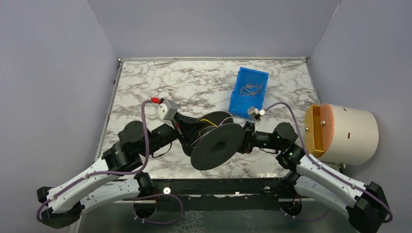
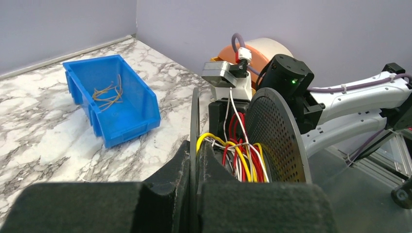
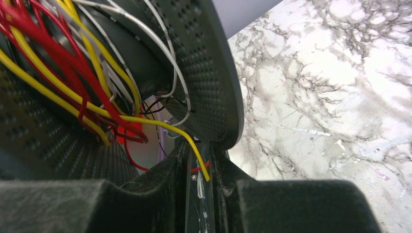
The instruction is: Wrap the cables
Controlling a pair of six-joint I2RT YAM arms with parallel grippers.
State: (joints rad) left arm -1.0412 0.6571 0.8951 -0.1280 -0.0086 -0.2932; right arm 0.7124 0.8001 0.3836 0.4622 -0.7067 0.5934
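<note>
Marble table (image 1: 160,82) with blue bin (image 1: 238,108)

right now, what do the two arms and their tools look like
Both arms have white shells and black round joints: left arm, right arm. A purple cord runs along each. Each wrist carries a grey camera box. The left tool and right tool are black, with matte wedge-shaped fingers.

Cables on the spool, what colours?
Yellow, red and white cables, between the discs of the black spool; the right wrist view shows them best.
</note>
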